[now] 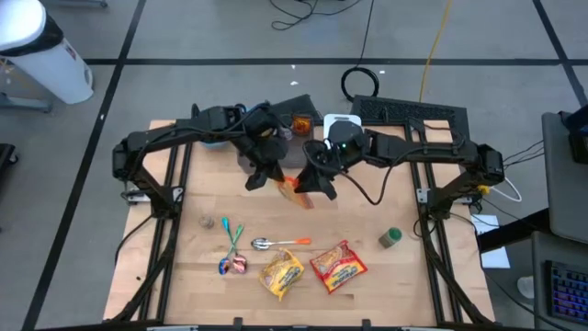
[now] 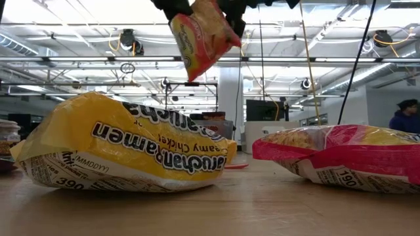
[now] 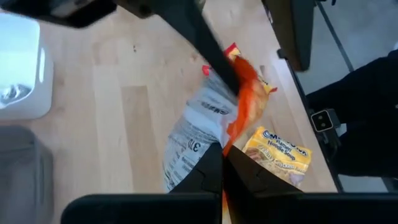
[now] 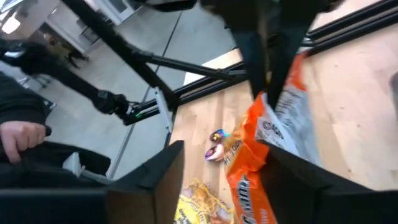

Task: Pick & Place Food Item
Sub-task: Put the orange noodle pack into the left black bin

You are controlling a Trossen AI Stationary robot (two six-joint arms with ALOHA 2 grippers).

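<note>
An orange ramen packet (image 1: 294, 191) with a grey-white back hangs high over the middle of the table between my two grippers; the low view shows the packet (image 2: 200, 36) tilted, well above the tabletop. My left gripper (image 3: 222, 163) is shut on it. My right gripper (image 4: 224, 168) is open, one finger on each side of the packet (image 4: 255, 155); I cannot tell whether a finger touches it. A yellow ramen packet (image 1: 282, 274) and a red one (image 1: 338, 267) lie flat near the table's front edge. My left gripper pinches the orange packet's upper edge (image 3: 231, 140) between its two shut fingers, slanting down from the table's left. In the right wrist view its fingers (image 4: 267, 62) sit on the packet's top end. The packet hangs below them, lifted clear of the table.
A spoon (image 1: 280, 244) and two small utensils (image 1: 232, 234) lie front left. A green-lidded jar (image 1: 390, 237) stands front right. A white container (image 1: 342, 122) and a small jar (image 1: 300, 122) stand at the far edge. A person (image 2: 405, 117) is in the room behind.
</note>
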